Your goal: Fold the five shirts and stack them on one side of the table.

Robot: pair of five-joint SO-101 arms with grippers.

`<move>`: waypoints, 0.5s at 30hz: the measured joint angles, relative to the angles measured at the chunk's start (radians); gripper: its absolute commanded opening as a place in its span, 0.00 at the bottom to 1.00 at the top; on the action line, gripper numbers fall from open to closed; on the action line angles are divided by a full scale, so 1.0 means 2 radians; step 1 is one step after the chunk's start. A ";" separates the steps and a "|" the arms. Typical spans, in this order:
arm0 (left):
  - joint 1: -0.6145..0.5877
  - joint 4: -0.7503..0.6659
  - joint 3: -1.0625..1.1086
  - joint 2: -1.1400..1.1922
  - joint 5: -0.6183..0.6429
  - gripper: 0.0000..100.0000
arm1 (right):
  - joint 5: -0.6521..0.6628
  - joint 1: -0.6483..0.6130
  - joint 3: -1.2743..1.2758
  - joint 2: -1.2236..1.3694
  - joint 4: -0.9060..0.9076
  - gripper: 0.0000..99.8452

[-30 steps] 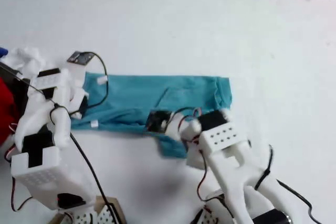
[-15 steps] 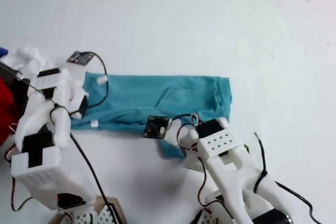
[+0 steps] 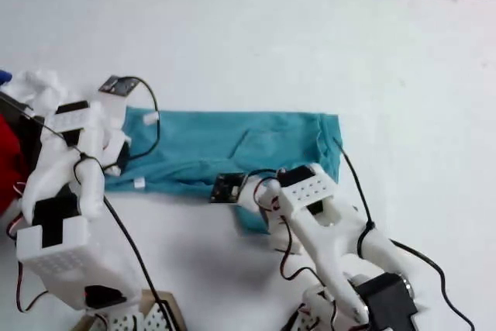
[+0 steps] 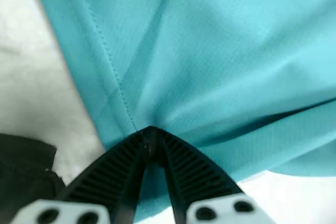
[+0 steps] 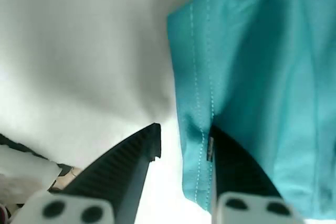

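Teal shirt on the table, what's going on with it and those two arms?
Two robot arms are partway through folding the teal shirt, which lies on the white table as a long, partly folded strip. The left arm has its jaws shut on the fabric at one end. The right arm is at the strip's near edge, its jaws open with the stitched hem edge between them, not yet gripped.

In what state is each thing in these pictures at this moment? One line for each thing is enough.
Teal shirt: folded into a long strip, lying flat on the table.
Left end effector: shut on the shirt's edge.
Right end effector: open, one finger over the stitched hem, the other over bare table.
Red cloth: bunched at the table's edge.
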 measured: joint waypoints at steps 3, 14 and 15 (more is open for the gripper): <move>0.000 0.000 0.000 0.000 0.000 0.03 | 0.000 0.000 0.001 0.001 -0.002 0.10; 0.000 0.000 0.000 0.000 0.000 0.03 | 0.000 0.002 0.002 0.008 -0.011 0.02; 0.000 0.000 0.000 0.000 0.000 0.03 | 0.000 0.002 0.001 0.008 -0.011 0.02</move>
